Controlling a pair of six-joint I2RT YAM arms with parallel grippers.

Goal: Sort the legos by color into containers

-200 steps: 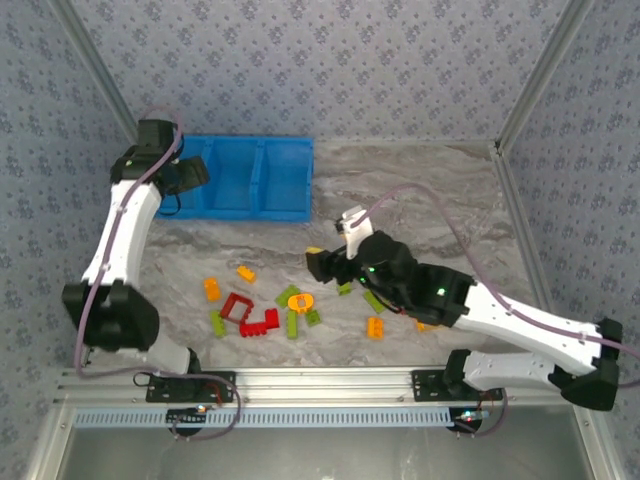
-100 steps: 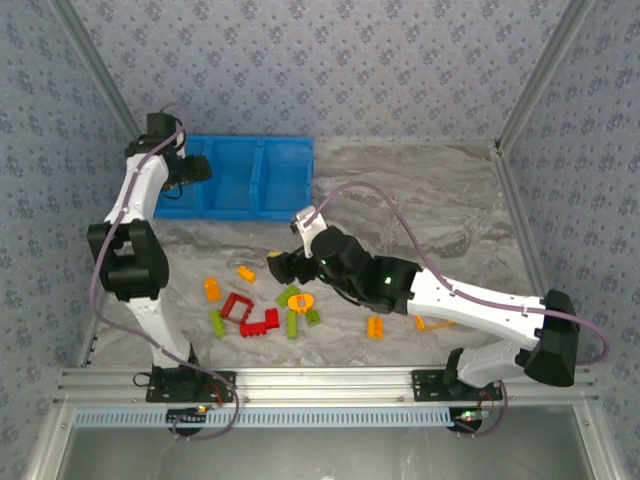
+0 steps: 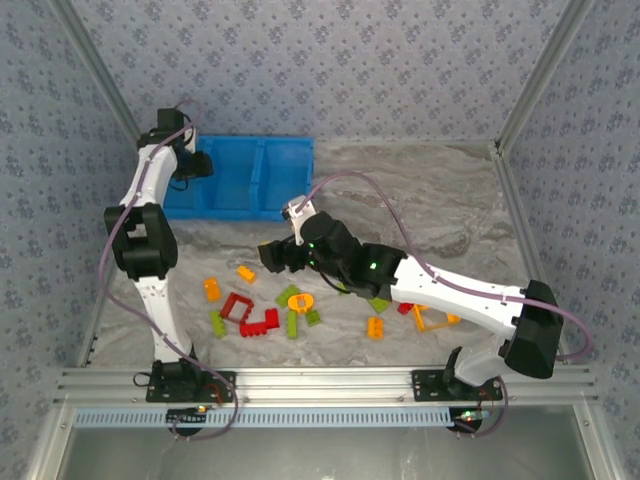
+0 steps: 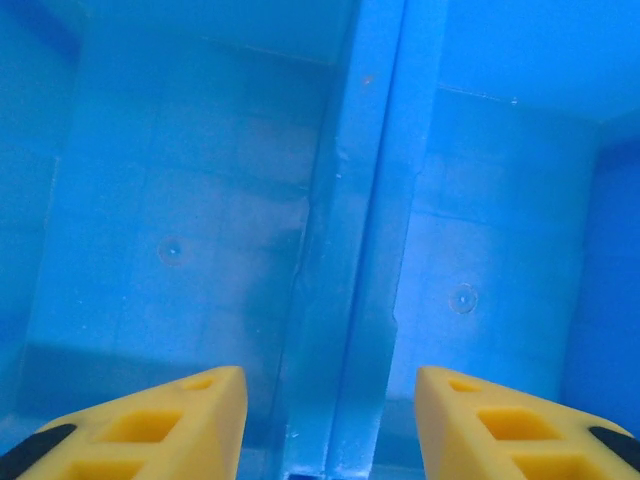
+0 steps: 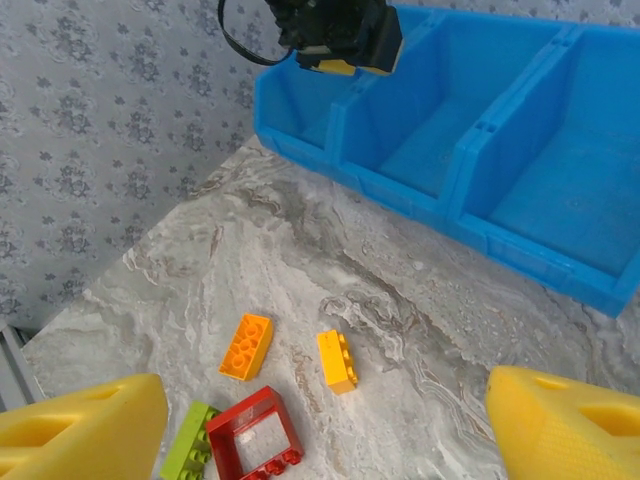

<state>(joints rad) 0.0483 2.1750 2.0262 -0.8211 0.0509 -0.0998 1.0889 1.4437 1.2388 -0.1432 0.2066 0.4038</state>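
three compartments side by side in the bright blue bin (image 3: 255, 180), far left on the worktop (image 3: 420, 190). legos (image 3: 265, 310) lie scattered nearer: a red open frame (image 5: 255, 432), an orange brick (image 5: 246, 346), a lime green brick (image 5: 186, 455). left end effector (image 4: 330, 425) hangs over the bin's divider (image 4: 350, 250), fingers about half open, holding nothing. right end effector (image 5: 320, 430) is spread wide above the legos, empty too.

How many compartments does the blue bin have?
3, side by side in the blue bin: left compartment, middle compartment, right compartment. The top view shows the bin end to end, so a hidden fourth is unlikely.
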